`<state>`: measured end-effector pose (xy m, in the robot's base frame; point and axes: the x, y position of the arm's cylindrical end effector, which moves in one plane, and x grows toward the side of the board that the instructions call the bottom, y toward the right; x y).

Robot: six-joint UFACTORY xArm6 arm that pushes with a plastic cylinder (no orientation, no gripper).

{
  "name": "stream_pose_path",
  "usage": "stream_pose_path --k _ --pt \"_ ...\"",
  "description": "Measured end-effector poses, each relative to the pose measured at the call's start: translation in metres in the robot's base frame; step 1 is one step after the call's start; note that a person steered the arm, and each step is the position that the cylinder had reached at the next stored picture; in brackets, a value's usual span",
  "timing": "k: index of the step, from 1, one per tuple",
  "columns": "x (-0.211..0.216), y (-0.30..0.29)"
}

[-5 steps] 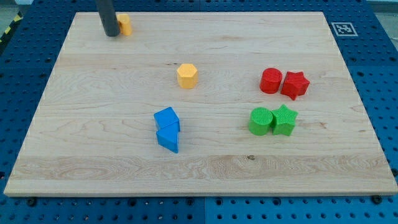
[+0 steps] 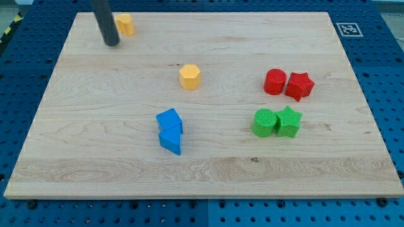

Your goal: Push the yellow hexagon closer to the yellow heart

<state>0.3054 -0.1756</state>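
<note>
The yellow hexagon (image 2: 190,76) lies near the middle of the wooden board (image 2: 95,151), toward the view's top. The yellow heart (image 2: 125,24) sits at the board's top left, partly hidden by the dark rod. My tip (image 2: 112,43) rests on the board just below and left of the yellow heart, and far to the upper left of the yellow hexagon.
Two blue blocks (image 2: 170,130) touch each other below the hexagon. A red cylinder (image 2: 275,82) and a red star (image 2: 299,86) sit side by side at the right. A green cylinder (image 2: 266,122) and a green star (image 2: 289,121) sit below them.
My tip has slid a little toward the view's bottom, away from the yellow heart. No block has moved.
</note>
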Motion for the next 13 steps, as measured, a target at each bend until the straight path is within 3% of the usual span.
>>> stream_pose_path --k 2,3,4,5,7,8,13 --pt "0.029 0.191" --pt "0.085 0.244" --pt "0.11 0.255" --pt "0.119 0.249" --pt "0.12 0.182" --pt "0.118 0.182" --pt "0.087 0.1"
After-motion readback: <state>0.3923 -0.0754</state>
